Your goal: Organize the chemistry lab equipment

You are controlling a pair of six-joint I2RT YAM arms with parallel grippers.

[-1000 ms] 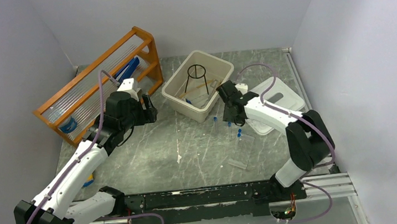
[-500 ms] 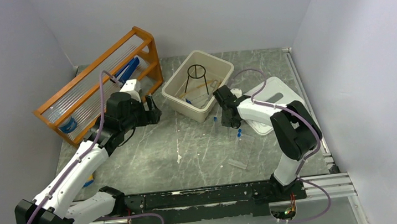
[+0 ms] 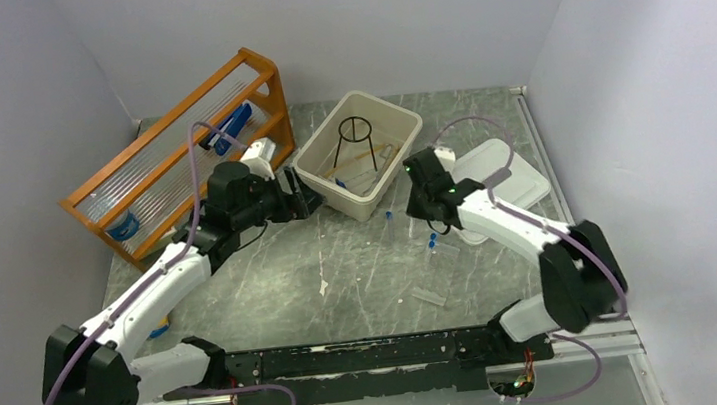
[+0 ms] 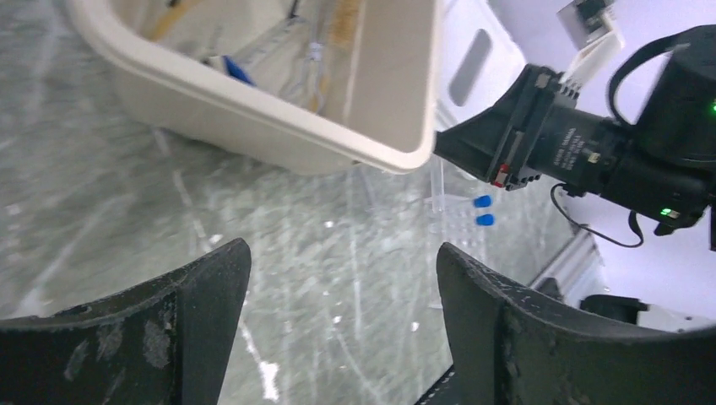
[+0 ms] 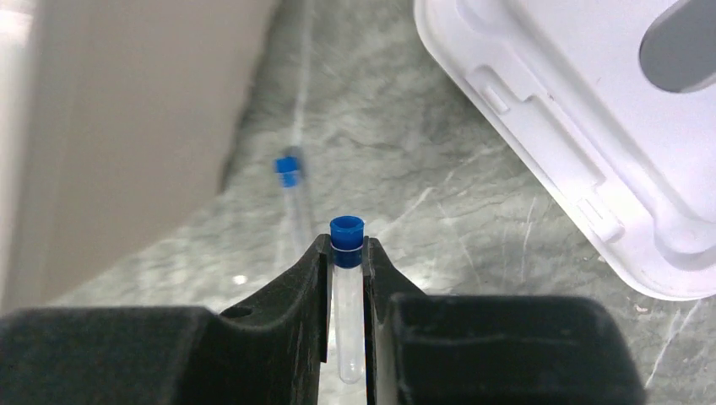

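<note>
R pincer (image 5: 346, 253) clenched on a vial (image 5: 347, 291): blue cap poking out just past the fingertips, clear tube pinched btwn the two black fingers. It hangs over the desk (image 3: 341, 265) in the gap btwn tub (image 3: 335, 191) and lid (image 3: 513, 176). In the wrist view the beige tub wall is on one side and the white lid on the other, neither touching the vial. Below it a second vial (image 5: 291, 190) lies flat on the desk just beside the tub wall. Top view shows more blue caps (image 3: 432, 241) loose on the marble nr the tub's near corner, two of them side by side

L pincer (image 4: 338, 266) released, jaws spread wide, nothing btwn them. It's over the desk just beside the tub's near-left wall, aimed across at the R arm (image 4: 583, 143). Its cam shows the tub corner, two blue caps on the desk beyond it, and the R wrist right behind

Inside the tub: tripod (image 3: 356, 138) upright, plus tan & clear bits I can't make out. Rack (image 3: 159, 158) stands back left, well apart from the held vial
</note>
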